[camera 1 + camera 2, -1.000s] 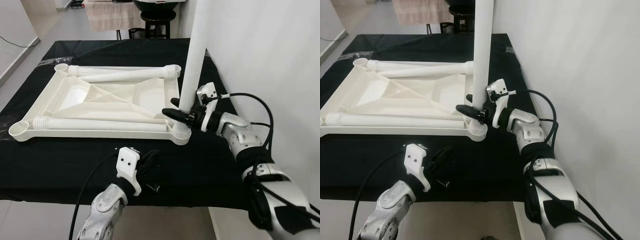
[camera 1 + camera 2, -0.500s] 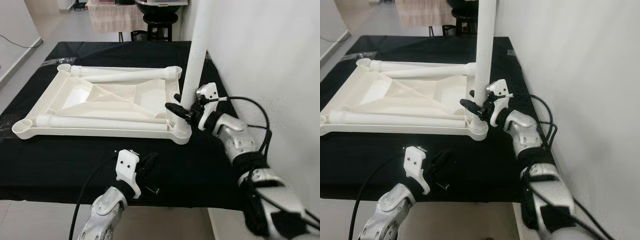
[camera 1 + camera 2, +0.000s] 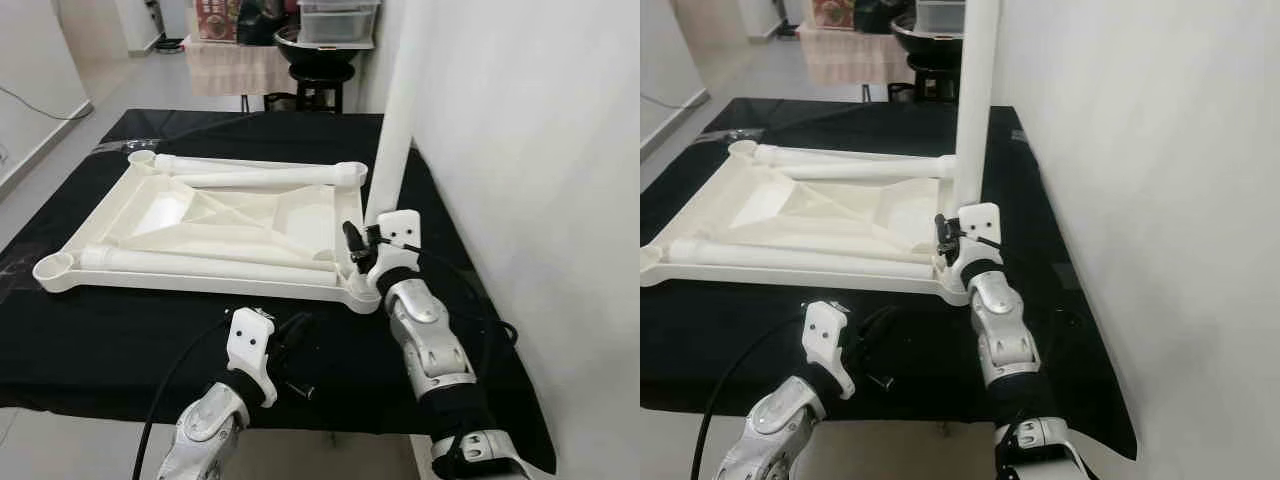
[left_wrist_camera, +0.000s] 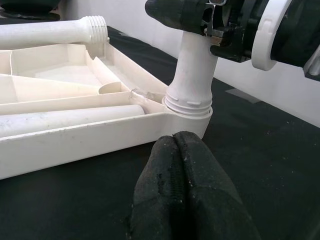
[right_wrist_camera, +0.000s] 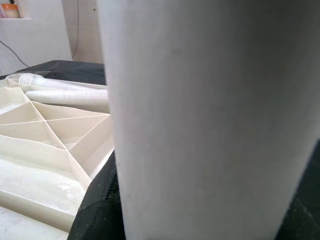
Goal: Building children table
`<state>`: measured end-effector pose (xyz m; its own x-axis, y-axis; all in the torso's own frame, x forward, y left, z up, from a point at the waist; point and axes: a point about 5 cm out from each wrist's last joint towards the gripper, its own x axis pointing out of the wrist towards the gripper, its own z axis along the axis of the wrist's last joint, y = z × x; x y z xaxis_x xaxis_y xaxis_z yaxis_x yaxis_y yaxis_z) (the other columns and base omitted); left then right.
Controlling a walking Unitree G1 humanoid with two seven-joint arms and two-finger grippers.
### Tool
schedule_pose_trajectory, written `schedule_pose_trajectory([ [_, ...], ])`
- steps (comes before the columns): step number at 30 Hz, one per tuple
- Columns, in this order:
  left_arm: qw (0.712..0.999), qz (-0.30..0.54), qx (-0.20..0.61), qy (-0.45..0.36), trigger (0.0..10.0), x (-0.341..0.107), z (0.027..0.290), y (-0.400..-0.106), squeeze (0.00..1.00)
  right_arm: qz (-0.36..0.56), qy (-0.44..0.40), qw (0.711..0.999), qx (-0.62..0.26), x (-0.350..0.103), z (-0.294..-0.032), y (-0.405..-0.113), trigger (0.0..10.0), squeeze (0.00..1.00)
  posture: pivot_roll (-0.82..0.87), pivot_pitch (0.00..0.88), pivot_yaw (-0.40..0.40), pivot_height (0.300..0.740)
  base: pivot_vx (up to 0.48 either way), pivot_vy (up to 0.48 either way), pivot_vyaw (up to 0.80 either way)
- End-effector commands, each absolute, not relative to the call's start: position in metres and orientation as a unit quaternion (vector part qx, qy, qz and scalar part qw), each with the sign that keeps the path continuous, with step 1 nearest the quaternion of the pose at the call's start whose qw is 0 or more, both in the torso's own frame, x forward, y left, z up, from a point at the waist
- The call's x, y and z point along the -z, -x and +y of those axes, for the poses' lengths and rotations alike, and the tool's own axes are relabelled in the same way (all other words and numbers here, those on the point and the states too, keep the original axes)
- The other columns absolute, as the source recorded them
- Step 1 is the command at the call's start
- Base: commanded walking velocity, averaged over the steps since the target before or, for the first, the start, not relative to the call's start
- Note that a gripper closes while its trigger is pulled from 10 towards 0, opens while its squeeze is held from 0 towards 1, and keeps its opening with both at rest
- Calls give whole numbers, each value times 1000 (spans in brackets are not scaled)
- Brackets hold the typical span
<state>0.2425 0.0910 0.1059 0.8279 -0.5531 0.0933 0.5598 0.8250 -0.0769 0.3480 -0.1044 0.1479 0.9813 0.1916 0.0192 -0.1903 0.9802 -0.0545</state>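
Three loose white plastic tube legs (image 3: pixel 205 260) lie on the ribbed, upturned white plastic tabletop (image 3: pixel 190 215) on black cloth (image 3: pixel 100 330). Upright fourth leg (image 3: pixel 395 120) seated in near-right corner socket, right gripper (image 3: pixel 362 243) clamped round its base. Left gripper (image 4: pixel 185 165) closed, empty, nearby. Since 1 s ago, right forearm swung from side to in front of leg.

A black cloth (image 3: pixel 120 330) covers the worktop, which stands beside a plain white wall (image 3: pixel 530 140). Beyond the worktop's far edge, a dark stool (image 3: pixel 320 85) carries a black bowl-like object (image 3: pixel 310 38), with a light cloth-draped piece of furniture (image 3: pixel 225 68) just beside it on the grey floor (image 3: pixel 95 115).
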Motion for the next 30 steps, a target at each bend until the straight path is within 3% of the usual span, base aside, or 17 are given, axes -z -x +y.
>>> schedule_pose_trajectory([
  [1,956,-26,290,49,10000,-102,93,-242,0,83,24,991,-103,-109,-106,-336,10000,1000,99,44,-36,740,0,0,0],
  [4,955,-24,291,49,10000,-101,93,-242,0,70,8,991,-115,-116,-105,-337,10000,1000,96,37,-34,740,0,0,0],
  [5,955,-23,291,50,10000,-100,93,-242,0,39,-9,987,-156,-130,-103,-341,10000,1000,95,27,-32,740,0,0,0],
  [6,955,-22,291,51,10000,-99,93,-243,0,11,-21,978,-205,-143,-104,-345,10000,0,92,17,-31,740,0,0,0],
  [10,956,-20,289,53,10000,-97,94,-243,0,-29,-6,946,-323,-169,-117,-354,10000,0,92,0,-34,740,0,0,0],
  [15,956,-19,286,54,10000,-95,94,-243,0,-35,29,928,-369,-180,-131,-362,10000,0,92,0,-35,740,0,0,0],
  [17,957,-17,284,53,10000,-91,95,-241,0,-19,73,892,-446,-187,-137,-367,10000,0,94,0,-34,740,0,0,0],
  [18,957,-17,284,53,10000,-91,95,-241,0,-19,73,892,-446,-187,-137,-367,10000,0,94,0,-34,740,0,0,0],
  [20,957,-16,284,54,10000,-91,95,-241,0,-2,80,861,-503,-190,-137,-366,10000,0,95,0,-36,740,0,0,0],
  [24,957,-16,285,54,10000,-91,94,-241,0,3,77,851,-519,-192,-138,-366,10000,0,96,0,-34,740,0,0,0],
  [25,956,-18,286,55,10000,-93,93,-240,0,8,70,847,-527,-197,-140,-370,2314,0,99,0,-34,740,0,0,0],
  [26,956,-19,287,55,10000,-94,93,-240,0,10,64,846,-530,-200,-142,-373,0,0,99,0,-34,740,0,0,0],
  [30,955,-23,291,54,10000,-96,91,-241,0,15,53,845,-531,-203,-143,-376,0,0,95,15,-33,740,0,0,0],
])
